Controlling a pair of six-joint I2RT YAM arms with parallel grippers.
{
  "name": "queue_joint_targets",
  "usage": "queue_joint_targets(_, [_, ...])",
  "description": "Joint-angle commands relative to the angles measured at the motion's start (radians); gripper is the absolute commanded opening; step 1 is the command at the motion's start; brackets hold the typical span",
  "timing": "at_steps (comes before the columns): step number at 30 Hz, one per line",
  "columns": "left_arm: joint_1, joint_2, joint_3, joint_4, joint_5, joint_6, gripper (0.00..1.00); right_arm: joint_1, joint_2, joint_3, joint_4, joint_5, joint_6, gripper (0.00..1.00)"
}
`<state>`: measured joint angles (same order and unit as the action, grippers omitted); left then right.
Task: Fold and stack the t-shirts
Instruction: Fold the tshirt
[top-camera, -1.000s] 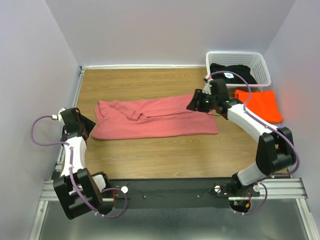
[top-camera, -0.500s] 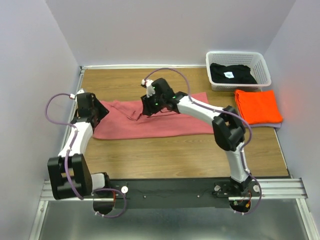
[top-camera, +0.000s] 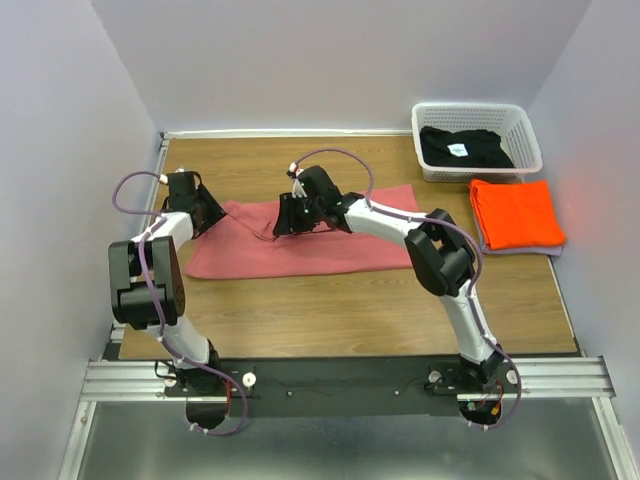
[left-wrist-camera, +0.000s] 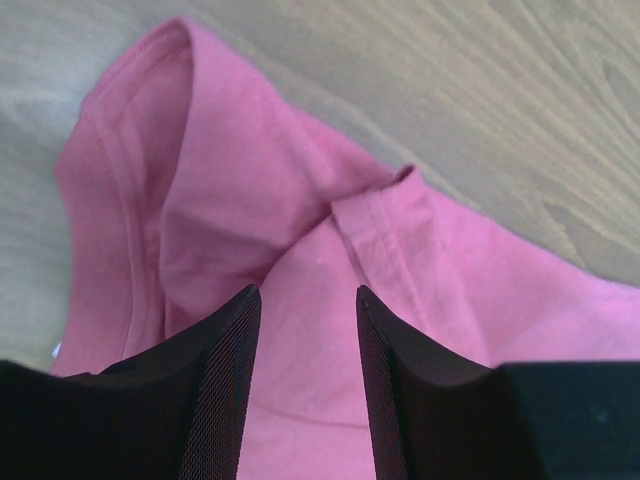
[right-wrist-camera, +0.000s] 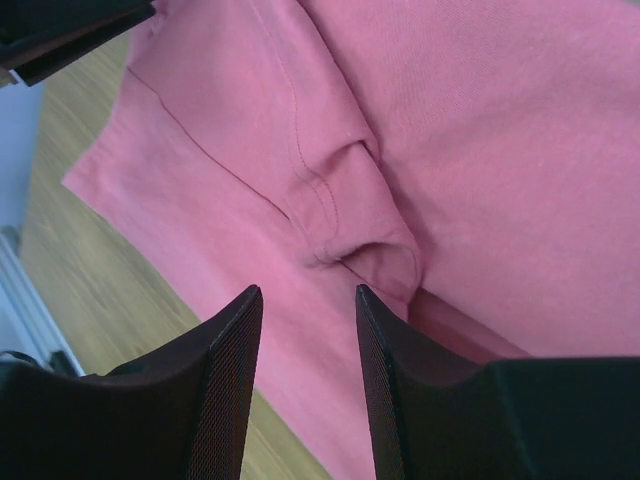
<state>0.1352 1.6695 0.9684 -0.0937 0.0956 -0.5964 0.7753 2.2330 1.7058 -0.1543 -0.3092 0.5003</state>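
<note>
The dusty pink-red t-shirt (top-camera: 330, 245) lies folded lengthwise across the middle of the table. My left gripper (top-camera: 207, 213) is open above its left end, over the collar and a folded edge (left-wrist-camera: 300, 230). My right gripper (top-camera: 283, 224) is open above a bunched sleeve fold (right-wrist-camera: 350, 230) near the shirt's left-middle. Neither gripper holds cloth. The bright orange t-shirt (top-camera: 516, 212) lies folded at the right. The black t-shirt with a small white label (top-camera: 462, 147) lies in the basket.
The white lattice basket (top-camera: 528, 135) stands at the back right corner. The table's left edge and the wall lie close to my left arm (top-camera: 140, 270). My right arm (top-camera: 420, 235) reaches across the shirt.
My right gripper has swung from the shirt's right end to its left-middle. My left gripper has moved forward from the table's left side to the shirt's left end. The shirt looks unmoved.
</note>
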Motion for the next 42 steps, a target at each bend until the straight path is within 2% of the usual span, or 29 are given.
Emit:
queue_joint_targets(1, [-0.005,0.042,0.055,0.041,0.023,0.027,0.51,-0.001,0.057,-0.020,0.096,-0.039,0.147,0.49])
queue_joint_targets(6, [-0.011,0.071,0.073,0.045,0.032,0.026,0.46,-0.001,0.088,-0.032,0.147,-0.068,0.228,0.49])
queue_joint_targets(17, [-0.017,0.119,0.116,0.043,0.042,0.027,0.46,-0.027,0.132,-0.057,0.251,-0.091,0.337,0.48])
queue_joint_targets(19, [-0.020,0.125,0.122,0.043,0.041,0.027,0.46,-0.031,0.131,-0.063,0.257,-0.087,0.343,0.44])
queue_joint_targets(23, [-0.022,0.137,0.131,0.043,0.041,0.026,0.46,-0.051,0.122,-0.107,0.265,-0.068,0.374,0.30])
queue_joint_targets(26, [-0.022,0.144,0.136,0.042,0.041,0.026,0.46,-0.067,0.117,-0.153,0.286,-0.076,0.394,0.15])
queue_joint_targets(30, [-0.022,0.150,0.138,0.041,0.044,0.027,0.45,-0.077,0.114,-0.202,0.346,-0.105,0.417,0.04])
queue_joint_targets(35, [-0.023,0.147,0.136,0.048,0.062,0.035,0.45,-0.087,0.126,-0.239,0.432,-0.157,0.445,0.02])
queue_joint_targets(42, [-0.022,0.168,0.142,0.075,0.093,0.044,0.46,-0.088,0.142,-0.233,0.458,-0.186,0.449,0.03])
